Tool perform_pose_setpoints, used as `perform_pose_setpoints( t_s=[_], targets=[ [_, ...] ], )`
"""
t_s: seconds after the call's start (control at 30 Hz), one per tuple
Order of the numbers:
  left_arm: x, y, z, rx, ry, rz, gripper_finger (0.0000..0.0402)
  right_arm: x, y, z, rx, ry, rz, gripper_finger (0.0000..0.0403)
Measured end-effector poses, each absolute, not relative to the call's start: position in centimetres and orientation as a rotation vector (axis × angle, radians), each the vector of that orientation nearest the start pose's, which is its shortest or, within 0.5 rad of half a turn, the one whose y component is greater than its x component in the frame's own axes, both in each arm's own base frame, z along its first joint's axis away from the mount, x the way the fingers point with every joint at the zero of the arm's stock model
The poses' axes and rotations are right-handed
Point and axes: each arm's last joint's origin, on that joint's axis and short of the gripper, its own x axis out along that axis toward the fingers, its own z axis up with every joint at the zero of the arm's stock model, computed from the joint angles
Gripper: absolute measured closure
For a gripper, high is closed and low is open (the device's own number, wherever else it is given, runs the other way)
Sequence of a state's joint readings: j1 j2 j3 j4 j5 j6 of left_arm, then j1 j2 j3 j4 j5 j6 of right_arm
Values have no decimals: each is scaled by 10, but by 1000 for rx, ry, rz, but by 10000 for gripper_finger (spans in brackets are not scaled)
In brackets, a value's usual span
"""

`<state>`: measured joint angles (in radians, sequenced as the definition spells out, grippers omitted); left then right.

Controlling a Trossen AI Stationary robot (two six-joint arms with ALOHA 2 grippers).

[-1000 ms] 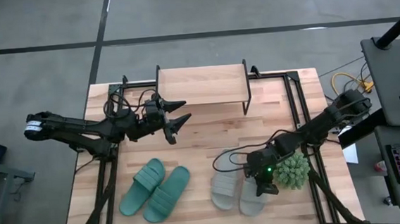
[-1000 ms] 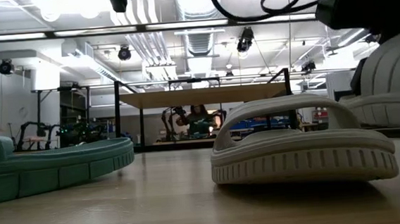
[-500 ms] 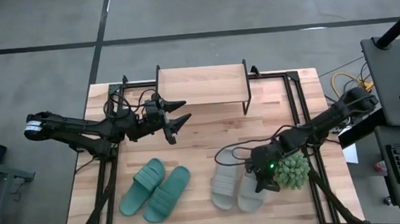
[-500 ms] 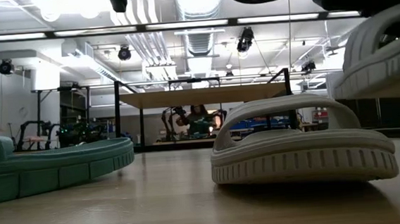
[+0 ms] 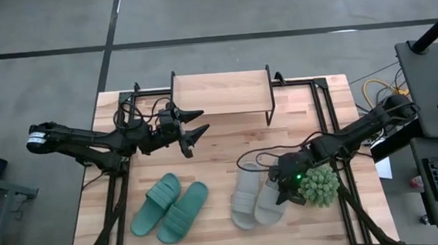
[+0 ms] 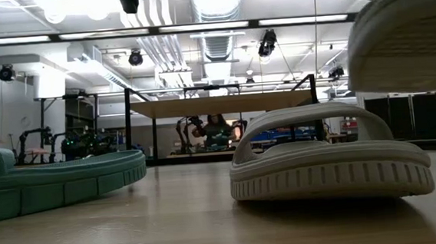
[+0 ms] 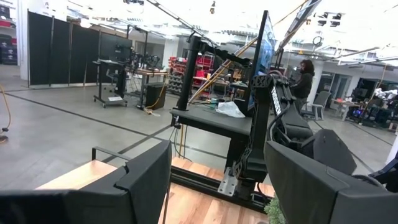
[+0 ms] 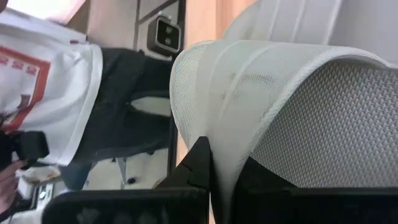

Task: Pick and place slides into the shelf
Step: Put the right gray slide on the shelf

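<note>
- While the right claw [image 5: 285,189] pinches one pale grey-white slide [image 5: 269,202] by its edge, that slide hangs lifted off the worktop [image 5: 221,149] – low view shows its sole [image 6: 405,43] floating up at the right, clear of the wood
- R wrist view: dark fingers [image 8: 200,163] clamped tight on the white rim, ribbed strap [image 8: 292,25] filling most of the shot
- 2nd pale slide [image 5: 245,198] flat on the worktop, just beside the lifted one on its left; low view has it front & centre [image 6: 329,164], strap up
- Spiky green plant ball [image 5: 319,186] sits right next to the right claw, on the outer side
- Teal pair [image 5: 169,207] lies side by side on the worktop's near-left part, angled, well apart from the pale pair; edge of one shows at the left in low view [image 6: 53,183]
- Left claw [image 5: 196,130] hovers over the worktop left of centre, fingers spread wide, holding nothing, pointing right, along the shelf's front edge
- Shelf [image 5: 221,94] stands at the far edge, centre, light top on black legs; no slides seen on top of it
- L wrist view: both dark fingers [image 7: 146,180] wide apart, room & a person at a desk [image 7: 305,74] beyond
</note>
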<state>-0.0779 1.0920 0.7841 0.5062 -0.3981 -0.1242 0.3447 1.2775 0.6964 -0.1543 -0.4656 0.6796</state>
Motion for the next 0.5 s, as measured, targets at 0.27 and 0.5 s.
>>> perform_pose_setpoints(
  t_s=[0.27,0.5],
  targets=[
    [243,-8,339,-170,-213,307,158,230,90,218,652,929,467,394],
    [243,-8,339,-170,-214,307,158,226,88,227,654,889,473,394]
  ],
)
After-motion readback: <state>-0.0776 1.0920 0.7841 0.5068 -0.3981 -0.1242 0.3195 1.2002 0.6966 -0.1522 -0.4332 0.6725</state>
